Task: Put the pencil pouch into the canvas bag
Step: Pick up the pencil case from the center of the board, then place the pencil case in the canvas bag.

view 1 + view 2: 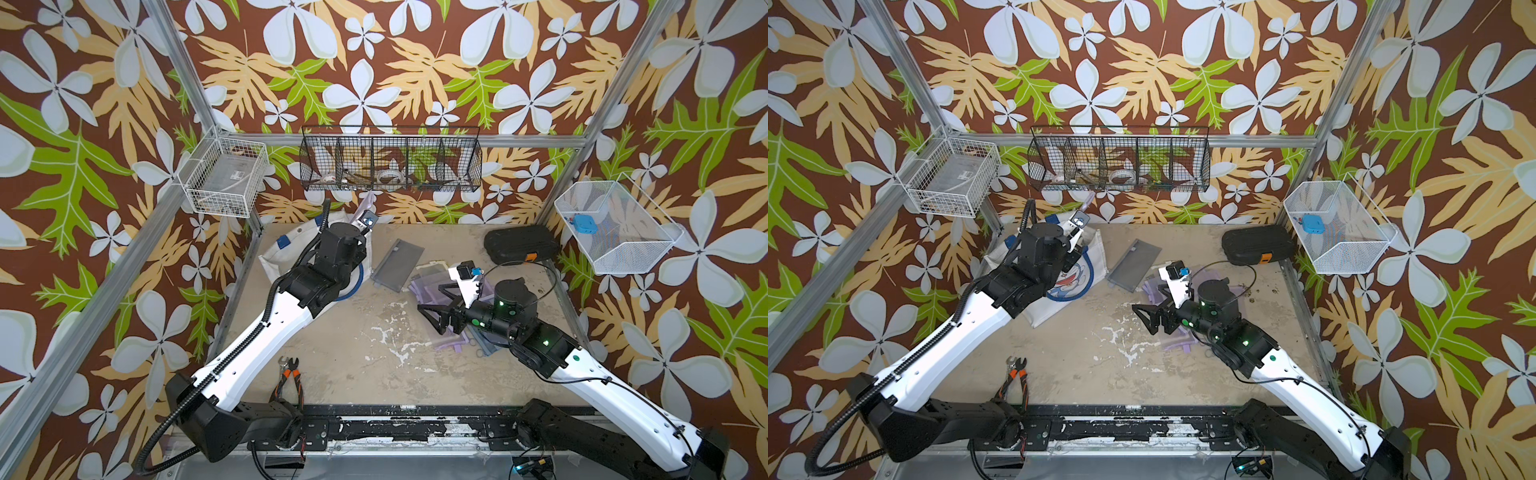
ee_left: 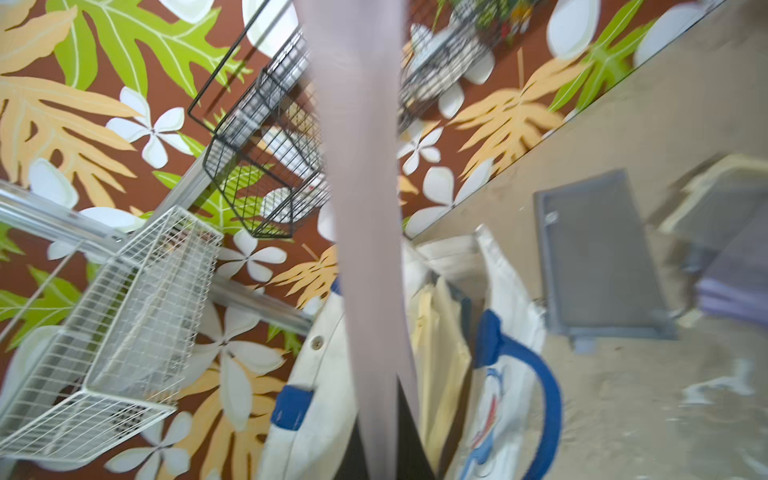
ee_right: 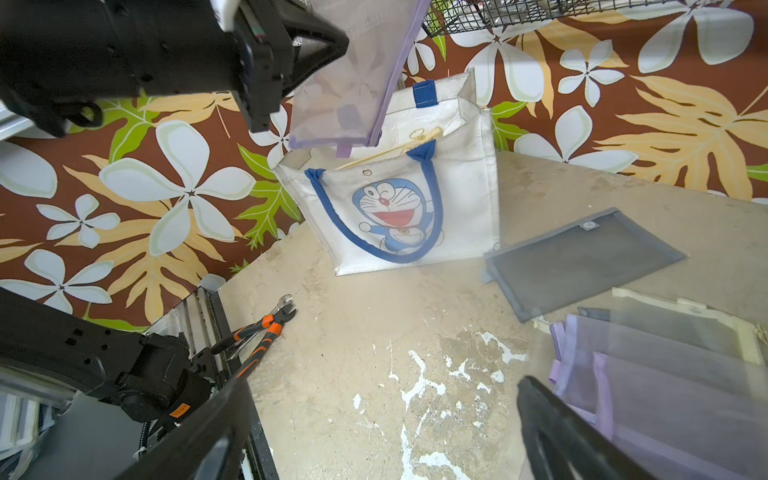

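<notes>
Table [image 3: 353, 332] worn, carrying canvas bag [image 3: 469, 187] upright at far left corner, mouth open. Lilac mesh pencil pouch [image 3: 345, 91] just above that mouth, clamped in left claw [image 2: 382, 449]. Looks light, limp, likely to sag and catch on the rim; best pinched at a stitched edge. Right claw [image 3: 386, 380] spread wide, empty.

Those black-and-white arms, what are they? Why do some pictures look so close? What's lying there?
They are two robot arms with pinching grippers. Two pictures look down from above; two come from cameras on the wrists. The left gripper is shut on a purple see-through pencil pouch, hanging over the open canvas bag with the blue cat. The right gripper is open above a pile of purple pouches. On the table also lie a grey pouch, orange-handled pliers and a black case.
</notes>
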Controlling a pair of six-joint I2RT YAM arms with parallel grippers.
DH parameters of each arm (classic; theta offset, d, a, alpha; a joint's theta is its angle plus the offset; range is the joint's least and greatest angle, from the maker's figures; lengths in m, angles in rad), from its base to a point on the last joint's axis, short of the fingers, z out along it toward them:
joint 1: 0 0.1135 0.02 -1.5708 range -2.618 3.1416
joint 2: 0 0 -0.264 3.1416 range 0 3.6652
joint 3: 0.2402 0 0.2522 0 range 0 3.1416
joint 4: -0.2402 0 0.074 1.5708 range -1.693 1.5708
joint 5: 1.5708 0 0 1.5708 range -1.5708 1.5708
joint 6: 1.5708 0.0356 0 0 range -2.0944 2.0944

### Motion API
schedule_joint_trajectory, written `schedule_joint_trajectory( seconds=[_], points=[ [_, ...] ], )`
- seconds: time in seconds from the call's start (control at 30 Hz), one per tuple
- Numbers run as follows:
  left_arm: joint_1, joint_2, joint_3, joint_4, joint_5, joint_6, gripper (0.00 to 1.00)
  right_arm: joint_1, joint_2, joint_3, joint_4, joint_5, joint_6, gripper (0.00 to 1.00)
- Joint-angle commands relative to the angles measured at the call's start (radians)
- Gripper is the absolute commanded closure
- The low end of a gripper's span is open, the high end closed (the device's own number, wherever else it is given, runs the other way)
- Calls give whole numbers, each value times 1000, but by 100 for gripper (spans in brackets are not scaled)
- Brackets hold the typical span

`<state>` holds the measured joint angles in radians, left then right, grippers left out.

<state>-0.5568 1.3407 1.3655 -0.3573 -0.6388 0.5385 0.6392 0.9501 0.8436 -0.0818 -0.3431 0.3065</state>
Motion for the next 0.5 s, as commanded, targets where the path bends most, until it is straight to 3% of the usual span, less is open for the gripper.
schedule_joint_trajectory(
  seconds=[0.0, 0.2, 0.47],
  points=[
    [39, 20, -47, 108, -133, 108, 100, -34, 19, -3, 61, -75, 16, 1],
    [105, 76, -111, 191, -183, 163, 100, -61, 57, 42, 65, -151, 1, 3],
    [115, 114, -126, 191, -188, 187, 100, -90, 52, 28, 74, -203, -9, 3]
  ],
)
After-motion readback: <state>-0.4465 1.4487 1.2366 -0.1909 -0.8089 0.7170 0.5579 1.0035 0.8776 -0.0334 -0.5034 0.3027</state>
